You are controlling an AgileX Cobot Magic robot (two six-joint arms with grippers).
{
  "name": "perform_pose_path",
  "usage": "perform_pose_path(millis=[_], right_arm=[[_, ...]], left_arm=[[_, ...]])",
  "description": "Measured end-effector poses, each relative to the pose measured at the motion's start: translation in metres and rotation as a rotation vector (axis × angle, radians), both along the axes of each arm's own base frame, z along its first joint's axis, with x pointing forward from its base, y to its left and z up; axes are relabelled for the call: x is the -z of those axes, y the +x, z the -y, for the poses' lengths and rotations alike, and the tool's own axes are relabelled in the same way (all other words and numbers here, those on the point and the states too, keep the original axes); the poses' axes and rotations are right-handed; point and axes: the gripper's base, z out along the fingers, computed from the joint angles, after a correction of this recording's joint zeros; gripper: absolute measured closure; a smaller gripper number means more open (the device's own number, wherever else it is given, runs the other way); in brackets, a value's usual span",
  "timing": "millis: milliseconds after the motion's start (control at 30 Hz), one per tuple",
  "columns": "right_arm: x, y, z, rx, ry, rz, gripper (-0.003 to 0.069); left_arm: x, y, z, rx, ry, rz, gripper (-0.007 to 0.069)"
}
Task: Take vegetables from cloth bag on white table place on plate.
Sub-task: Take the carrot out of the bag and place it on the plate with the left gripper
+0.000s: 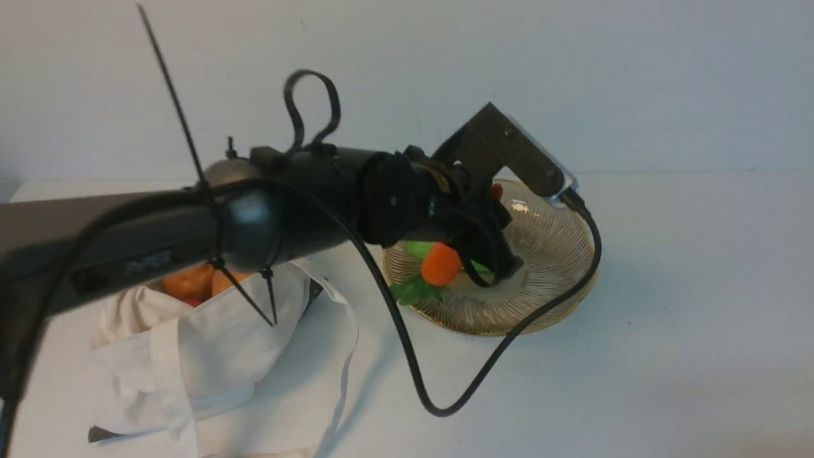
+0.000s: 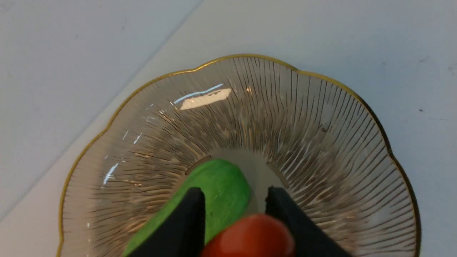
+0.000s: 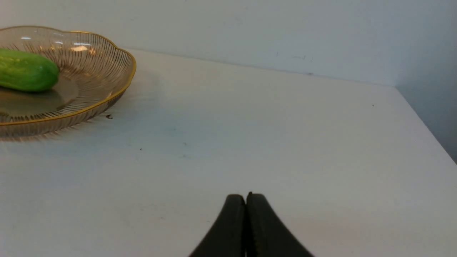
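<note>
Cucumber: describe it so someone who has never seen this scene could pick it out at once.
On the white table stands a ribbed glass plate with a scalloped gold rim. The cucumber lies in it: a bright green, blunt-ended cylinder, the only all-green thing there, unlike the orange carrot beside it.

Green cucumber on plate

You've got one plate, one bag and one worktop. Veg count: one carrot, one cucumber, some orange and red veg showing at the bag mouth. Two pincers: left pincer, right pincer. One loose black cable.
</note>
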Motion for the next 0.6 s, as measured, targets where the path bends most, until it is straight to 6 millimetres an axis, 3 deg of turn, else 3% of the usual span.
perform_pose_path(millis=[167,333,467,600], right_arm=[[0.0000,0.0000,0.0000,0.000,0.000,0.000,0.0673],[0.0000,0.0000,0.0000,0.000,0.000,0.000,0.0673],[0.0000,0.0000,0.0000,0.000,0.000,0.000,0.0673],[0.0000,0.0000,0.0000,0.000,-0.001,0.000,0.0673]], left_arm=[[0.0070,0.0052,0.0028,-0.015,-0.014,0.035,0.0351],[0.0072,0.0072,0.0035,-0.023,-0.024,0.053,0.0176],[0.0071,0.0073,0.0035,-0.023,-0.025,0.054,0.0083],[-0.0004,0.0057,0.0024,-0.023,-0.035,0.064,0.0041]])
